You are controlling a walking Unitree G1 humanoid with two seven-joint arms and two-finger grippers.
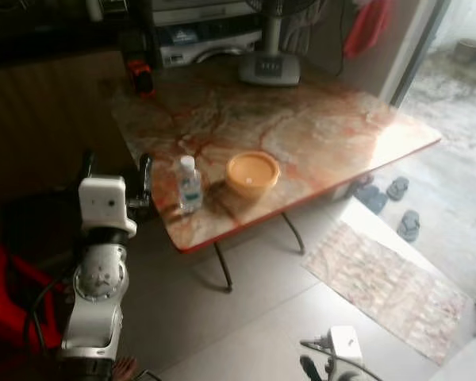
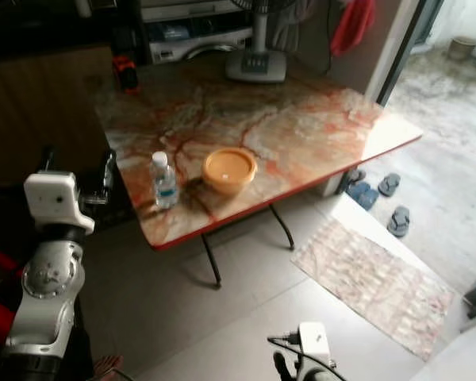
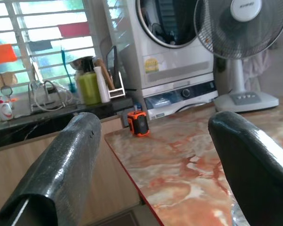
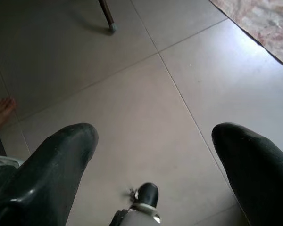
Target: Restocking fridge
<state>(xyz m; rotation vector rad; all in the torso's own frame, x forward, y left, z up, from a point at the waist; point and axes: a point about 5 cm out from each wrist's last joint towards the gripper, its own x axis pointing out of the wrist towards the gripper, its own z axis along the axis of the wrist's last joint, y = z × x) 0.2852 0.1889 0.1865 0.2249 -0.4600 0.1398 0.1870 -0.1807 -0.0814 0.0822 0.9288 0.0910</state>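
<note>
We see a marble-patterned bench (image 1: pixel 301 127) with a red edge filling the upper middle of the left eye view, and on its near corner stands a small water bottle (image 1: pixel 189 184) with a white cap, upright, just beside an orange bowl (image 1: pixel 252 173) to its right in the frame. Our left end effector (image 1: pixel 117 176) is raised at the lower left of the frame, close to the bench's near-left corner and a little apart from the bottle, touching nothing; its two black fingers (image 3: pixel 61 169) stand apart with open space between them, and through that gap we look across the bench top toward a small orange and black object (image 3: pixel 138 123) near the bench's far edge. A standing fan (image 3: pixel 238 52) rests on the far side of the bench, with a white washing machine (image 3: pixel 170 47) behind it. Our right end effector (image 4: pixel 151 155) hangs low at the bottom of the frame over the grey tiled floor (image 4: pixel 155 94), its fingers also spread apart and holding nothing. A patterned rug (image 1: pixel 389 290) lies on the floor at the lower right, and several sandals (image 1: pixel 389 198) sit beyond it beside the bench.
</note>
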